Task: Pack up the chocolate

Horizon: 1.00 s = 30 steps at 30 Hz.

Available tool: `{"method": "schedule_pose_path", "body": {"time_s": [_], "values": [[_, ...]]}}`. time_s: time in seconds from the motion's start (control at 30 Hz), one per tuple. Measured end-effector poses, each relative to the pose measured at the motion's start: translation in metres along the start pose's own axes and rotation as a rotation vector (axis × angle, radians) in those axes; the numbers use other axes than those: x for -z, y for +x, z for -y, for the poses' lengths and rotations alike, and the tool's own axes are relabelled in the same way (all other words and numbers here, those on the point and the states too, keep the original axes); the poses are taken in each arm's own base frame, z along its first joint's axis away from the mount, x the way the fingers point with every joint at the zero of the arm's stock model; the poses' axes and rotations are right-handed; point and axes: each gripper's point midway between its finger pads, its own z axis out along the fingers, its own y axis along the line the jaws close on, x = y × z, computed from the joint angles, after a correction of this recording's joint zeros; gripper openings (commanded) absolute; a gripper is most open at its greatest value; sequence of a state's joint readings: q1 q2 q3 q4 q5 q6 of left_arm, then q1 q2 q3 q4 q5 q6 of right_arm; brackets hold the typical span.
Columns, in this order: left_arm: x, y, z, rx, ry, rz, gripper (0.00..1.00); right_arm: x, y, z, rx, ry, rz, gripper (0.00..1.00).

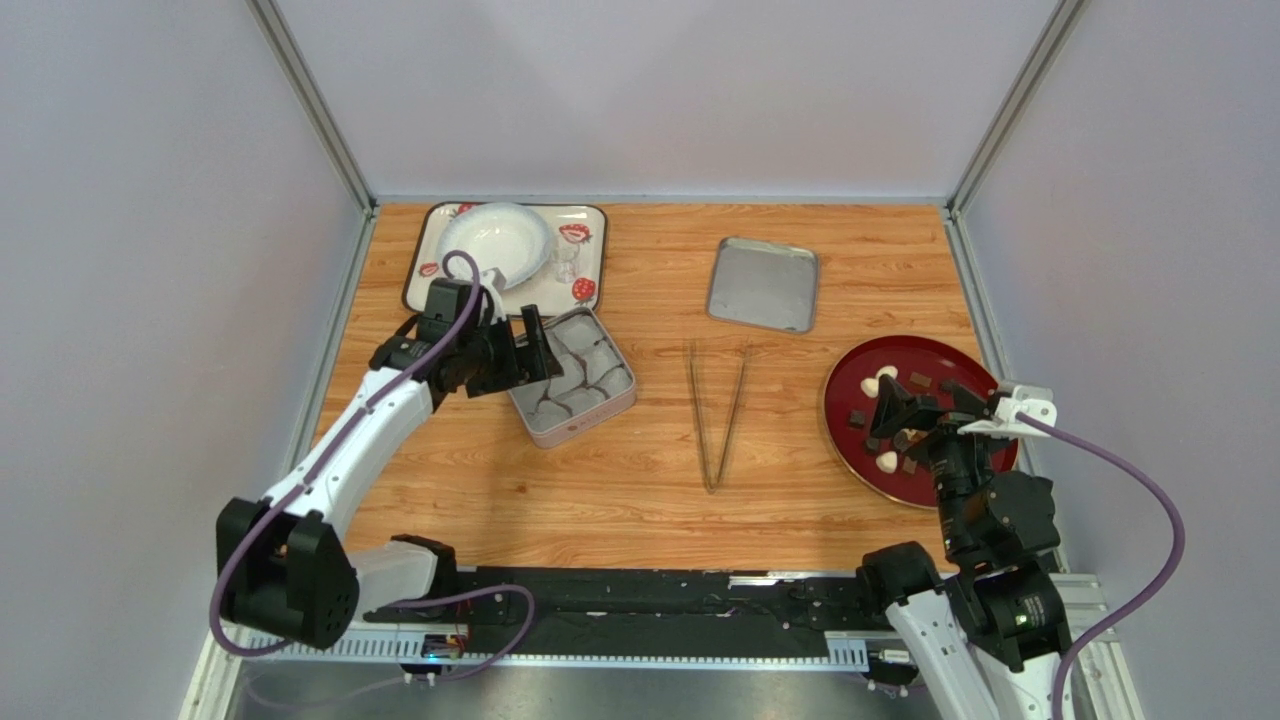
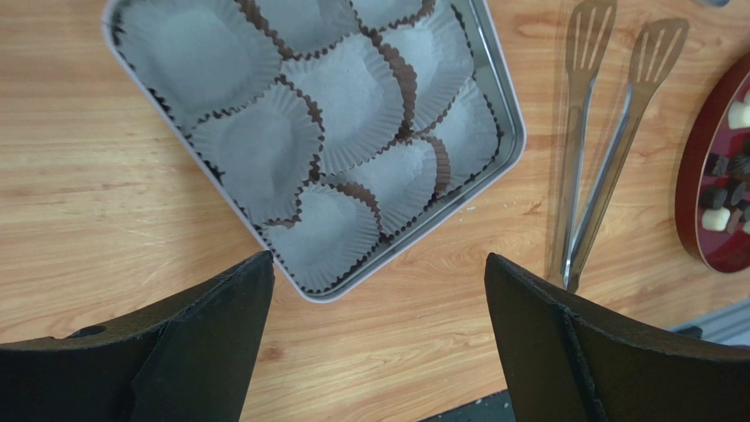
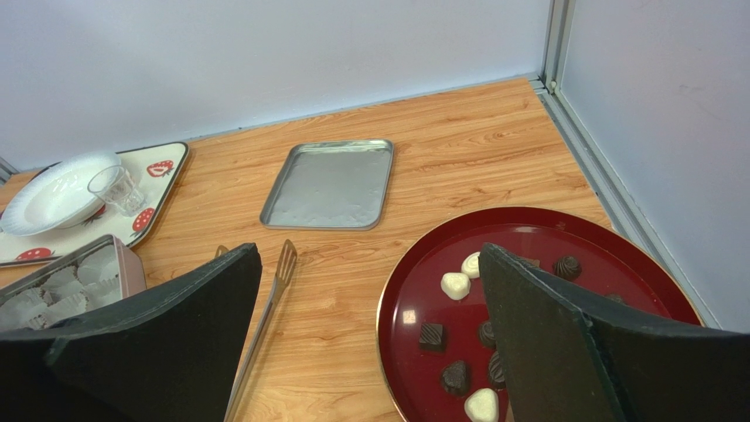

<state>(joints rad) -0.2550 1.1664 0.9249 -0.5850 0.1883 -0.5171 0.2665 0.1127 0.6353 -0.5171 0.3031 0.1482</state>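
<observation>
While both grippers gape wide with nothing held: left gripper point(image 2: 378, 264) by one tin point(image 2: 513, 132), left side; right gripper point(image 3: 368, 255) above one red plate point(image 3: 528, 227), right side. Chocolate point(image 3: 430, 335) on plate: three white, at least five dark, more hidden behind finger. Pieces too small to tell pointing.

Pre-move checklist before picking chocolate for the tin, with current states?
1. Left gripper open, empty: ok.
2. Right gripper open, empty, over red plate: ok.
3. Chocolate lying loose on plate: ok.
4. Tin uncovered, visible paper cups empty: ok.
5. Lid lying apart from tin: ok.
6. Tongs clear of both grippers: ok.
</observation>
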Motion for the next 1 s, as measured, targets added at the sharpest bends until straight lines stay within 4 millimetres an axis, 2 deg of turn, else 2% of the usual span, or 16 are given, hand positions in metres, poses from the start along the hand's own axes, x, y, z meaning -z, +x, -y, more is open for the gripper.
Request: {"method": "schedule_pose_path", "body": {"time_s": [0.13, 0.23, 0.53, 0.73, 1.0], "values": [[-0.023, 0.014, 0.005, 0.026, 0.026, -0.092, 0.97, 0.000, 0.000, -0.001, 0.000, -0.008, -0.002, 0.99], [-0.032, 0.019, 0.008, 0.032, 0.037, -0.123, 0.97, 0.000, 0.001, -0.002, 0.001, -0.014, -0.003, 0.99], [-0.057, 0.039, -0.004, 0.055, -0.003, -0.225, 0.95, -0.001, 0.001, -0.003, 0.009, -0.019, -0.004, 0.99], [-0.057, 0.047, -0.014, 0.050, -0.055, -0.251, 0.95, -0.003, 0.003, -0.004, 0.016, -0.018, -0.016, 0.99], [-0.048, 0.050, -0.045, 0.016, -0.233, -0.275, 0.95, -0.004, 0.004, -0.005, 0.021, -0.023, -0.024, 0.99]]}}
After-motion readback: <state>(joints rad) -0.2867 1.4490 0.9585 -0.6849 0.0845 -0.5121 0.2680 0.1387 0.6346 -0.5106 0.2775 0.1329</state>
